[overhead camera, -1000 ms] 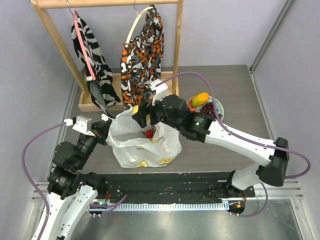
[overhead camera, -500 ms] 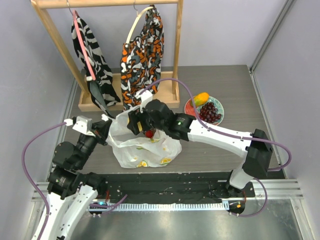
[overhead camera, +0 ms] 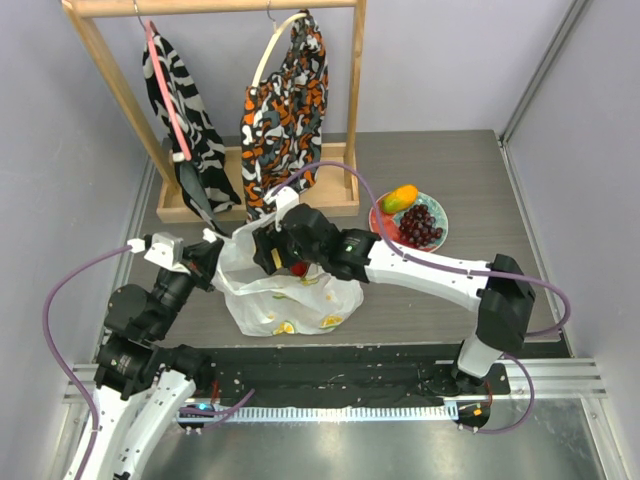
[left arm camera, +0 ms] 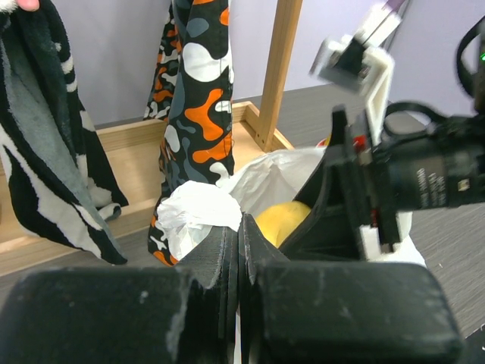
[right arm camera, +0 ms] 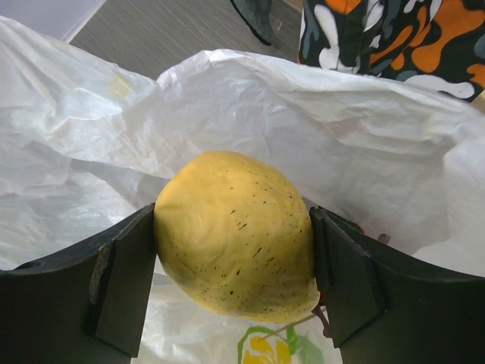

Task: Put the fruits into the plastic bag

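My right gripper (overhead camera: 270, 255) is shut on the yellow lemon (right arm camera: 236, 231) and holds it over the open mouth of the white plastic bag (overhead camera: 290, 305). The lemon also shows in the left wrist view (left arm camera: 282, 221). The red berries (overhead camera: 298, 268) lie inside the bag. My left gripper (overhead camera: 212, 252) is shut on the bag's left rim (left arm camera: 201, 216), holding it up. The orange-green mango (overhead camera: 400, 197) and the dark grape bunch (overhead camera: 420, 226) sit on a plate (overhead camera: 378, 215) to the right of the bag.
A wooden rack (overhead camera: 200, 210) stands behind the bag. A zebra-striped cloth (overhead camera: 185, 100) and an orange-black cloth (overhead camera: 285, 110) hang from it, close to the bag's far side. A grey wall edge runs along the right.
My right gripper has moved down with the lemon, over the bag's mouth. The left arm and bag have stayed still.
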